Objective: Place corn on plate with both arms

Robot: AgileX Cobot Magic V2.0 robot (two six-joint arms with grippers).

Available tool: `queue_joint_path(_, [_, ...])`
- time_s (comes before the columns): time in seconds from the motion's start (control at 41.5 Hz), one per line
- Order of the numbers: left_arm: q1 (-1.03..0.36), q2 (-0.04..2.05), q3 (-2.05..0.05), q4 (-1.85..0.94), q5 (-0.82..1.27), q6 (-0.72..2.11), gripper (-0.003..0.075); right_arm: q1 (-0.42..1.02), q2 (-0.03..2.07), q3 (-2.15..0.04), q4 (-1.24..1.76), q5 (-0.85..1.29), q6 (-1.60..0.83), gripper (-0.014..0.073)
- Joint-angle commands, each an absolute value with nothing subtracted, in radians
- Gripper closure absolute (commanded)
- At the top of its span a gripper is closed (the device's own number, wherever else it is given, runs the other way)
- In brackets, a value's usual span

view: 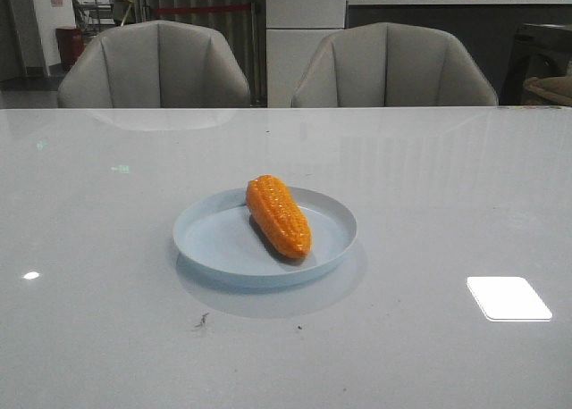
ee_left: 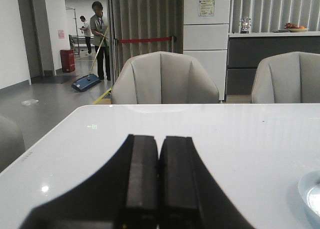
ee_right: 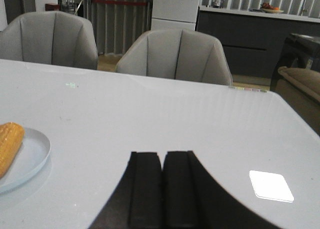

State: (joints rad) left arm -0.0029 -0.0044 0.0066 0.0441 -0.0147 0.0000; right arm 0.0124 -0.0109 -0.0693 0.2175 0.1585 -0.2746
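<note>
Both of our black, blocky hands sit nearest us, well back from the work: the left hand point(ee_left: 159, 181) and the right hand point(ee_right: 162, 189) each have their fingers pressed together with nothing between them, which we read as arms parked clear because the job looks finished. Neither shows in the front view. Further out, near the middle of the glossy white bench point(view: 107, 320), lies the round, shallow, pale blue plate point(view: 214, 239), and the orange, bumpy, tapered plastic corn cob point(view: 278, 215) rests inside it, lying diagonally with its far end by the far rim and toward the right half. We judge it stable there, the low rim stopping any roll. Nothing stands between hands and plate; only a bright light patch point(view: 508, 298) lies to the right. Beyond the far edge stand two grey padded chairs point(view: 154, 65).
</note>
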Motion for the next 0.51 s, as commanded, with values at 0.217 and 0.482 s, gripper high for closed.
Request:
queue_joint_path(0.217, [-0.009, -0.021, 0.044, 0.043, -0.096, -0.007, 0.0631, 0.015, -0.034, 0.007, 0.223, 0.093, -0.283, 0.0536])
queue_joint_path(0.482, [-0.009, -0.021, 0.044, 0.043, -0.096, -0.007, 0.0631, 0.015, -0.034, 0.007, 0.223, 0.107, -0.283, 0.0536])
